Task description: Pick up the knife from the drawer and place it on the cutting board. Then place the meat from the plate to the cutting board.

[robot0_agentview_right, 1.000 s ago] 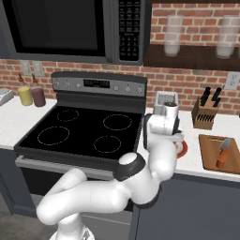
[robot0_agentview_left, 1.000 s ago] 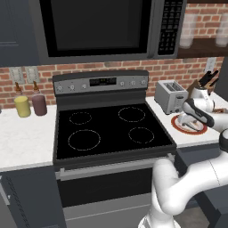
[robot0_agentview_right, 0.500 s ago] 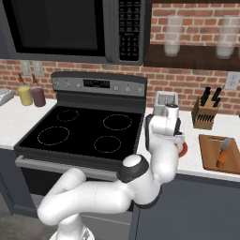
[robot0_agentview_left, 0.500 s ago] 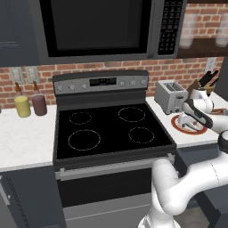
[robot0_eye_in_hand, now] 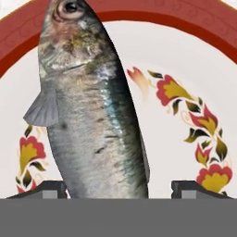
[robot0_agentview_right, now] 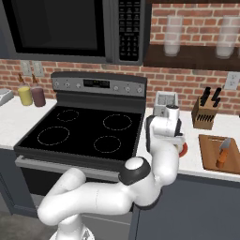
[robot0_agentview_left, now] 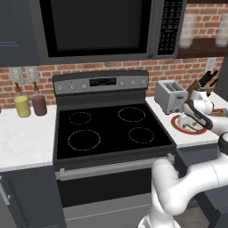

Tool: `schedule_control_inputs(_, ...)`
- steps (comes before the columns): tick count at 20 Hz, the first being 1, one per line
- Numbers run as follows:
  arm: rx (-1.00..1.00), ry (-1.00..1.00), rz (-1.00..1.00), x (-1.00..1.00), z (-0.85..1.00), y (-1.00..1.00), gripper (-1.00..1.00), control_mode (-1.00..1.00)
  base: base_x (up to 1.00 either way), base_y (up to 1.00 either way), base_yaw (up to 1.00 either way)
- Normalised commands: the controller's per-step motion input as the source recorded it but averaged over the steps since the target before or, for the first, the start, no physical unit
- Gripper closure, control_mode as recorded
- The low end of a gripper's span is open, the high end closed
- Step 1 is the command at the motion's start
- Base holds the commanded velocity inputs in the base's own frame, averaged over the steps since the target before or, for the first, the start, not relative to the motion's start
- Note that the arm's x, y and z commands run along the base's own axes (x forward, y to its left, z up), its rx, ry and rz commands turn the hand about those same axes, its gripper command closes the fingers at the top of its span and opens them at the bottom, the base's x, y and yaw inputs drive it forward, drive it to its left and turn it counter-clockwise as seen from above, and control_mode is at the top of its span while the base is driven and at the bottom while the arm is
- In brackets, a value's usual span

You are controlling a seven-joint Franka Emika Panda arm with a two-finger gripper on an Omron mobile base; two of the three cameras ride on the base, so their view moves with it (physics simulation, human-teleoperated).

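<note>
Meat, fish-shaped, is lying on the plate by the toaster; the gripper is straddling it, finger tips showing either side, jaws wide and not yet clamping. Knife is already resting on the cutting board. Risks, as I'm judging them: the slick tapered body squirting out as the jaws close, or the tips scraping and shoving the plate along the counter.

Meat tail cut off below; plate mostly behind arm, seemingly.
</note>
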Motion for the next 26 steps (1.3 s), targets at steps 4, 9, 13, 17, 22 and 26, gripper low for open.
schedule_control_inputs(4,0.0,0.0,0.0,0.0,0.0,0.0,1.0,-1.0,0.0,0.0,0.0)
schedule_control_inputs(9,0.0,0.0,0.0,0.0,0.0,0.0,1.0,-1.0,0.0,0.0,0.0)
schedule_control_inputs(13,0.0,-0.01,0.0,-0.18,0.0,-0.03,1.0,-1.0,0.0,0.0,0.0)
schedule_control_inputs(17,0.0,-0.07,-0.03,-0.49,0.07,-0.16,1.0,-1.0,0.0,0.0,0.0)
schedule_control_inputs(22,0.0,-0.07,-0.04,-0.42,0.28,-0.2,1.0,-1.0,0.0,0.0,0.0)
schedule_control_inputs(26,0.0,-0.06,-0.07,-0.24,0.29,-0.25,1.0,-1.0,0.0,0.0,0.0)
